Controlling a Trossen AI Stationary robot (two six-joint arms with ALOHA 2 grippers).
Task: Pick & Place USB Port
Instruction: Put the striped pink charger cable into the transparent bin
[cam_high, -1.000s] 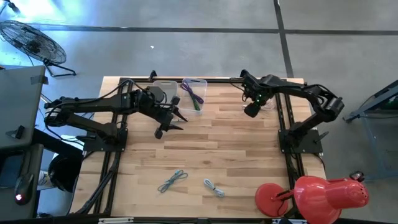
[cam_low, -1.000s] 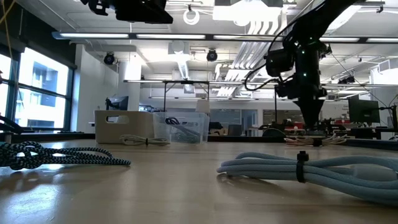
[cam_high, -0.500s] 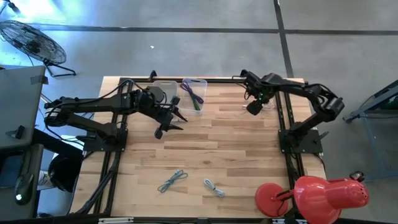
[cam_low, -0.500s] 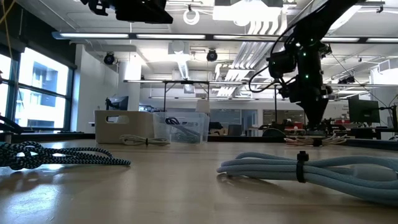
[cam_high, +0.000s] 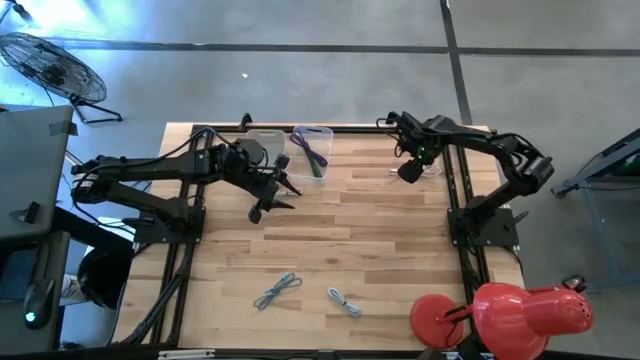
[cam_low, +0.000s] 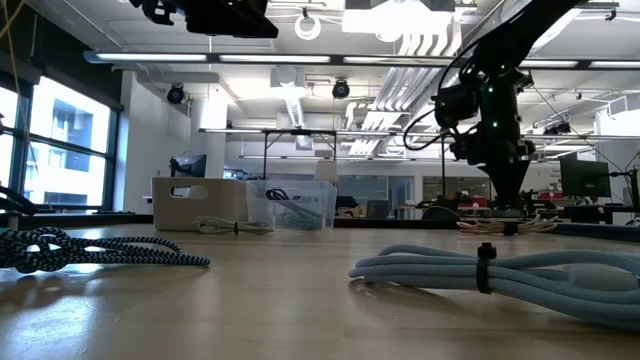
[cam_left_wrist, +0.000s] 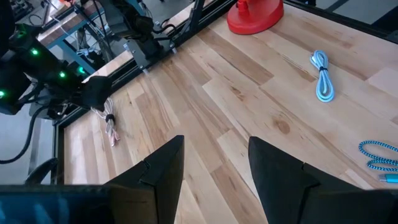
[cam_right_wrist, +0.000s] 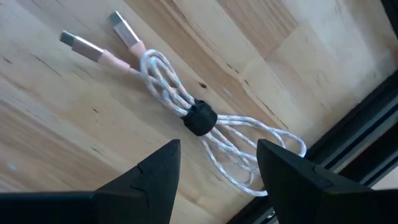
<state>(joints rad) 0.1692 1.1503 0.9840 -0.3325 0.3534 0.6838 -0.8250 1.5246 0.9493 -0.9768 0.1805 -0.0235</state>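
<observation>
overhead downward, low level, wrists close above table (cam_high: 380, 240)

Wooden table (cam_high: 380, 250) bearing four bundled cables (cam_high: 277, 290) and two bins (cam_high: 313, 150).

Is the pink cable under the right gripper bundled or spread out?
Bundled. The pink cable lies coiled in loops on the table, with a black tie around its middle; both plugs stick out at one end.
</observation>
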